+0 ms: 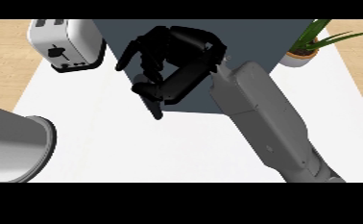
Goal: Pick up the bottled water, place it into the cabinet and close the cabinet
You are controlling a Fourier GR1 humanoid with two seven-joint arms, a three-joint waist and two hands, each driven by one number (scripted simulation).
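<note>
Grey and big, the right forearm (269, 117) comes up from the bottom edge and ends in the black right hand (181, 74). Its fingers (138, 52) are bent in, with the thumb low down, and I can see nothing held inside them.

Right behind the fingers is the dark cabinet (284, 35). The hand is up against its front side. No open door shows from up here, so the cabinet looks closed, but its front is hard to see.

The bottled water does not show anywhere. It is not on the counter near the fingers and not in the hand. My guess is that it is already inside the cabinet. If so, the picking and placing are done, and the door is closed or nearly closed. I cannot be sure of this.

The left hand is not in the picture.

Below the fingers the counter (142, 151) is white and smooth. To the left of the fingers stands a white toaster (60, 43). Far to their right is a green plant (312, 38) in a white pot. Low and left of the fingers sits a grey round shape (21, 146); I cannot tell what it is. A wooden floor (14, 45) shows past the counter.
</note>
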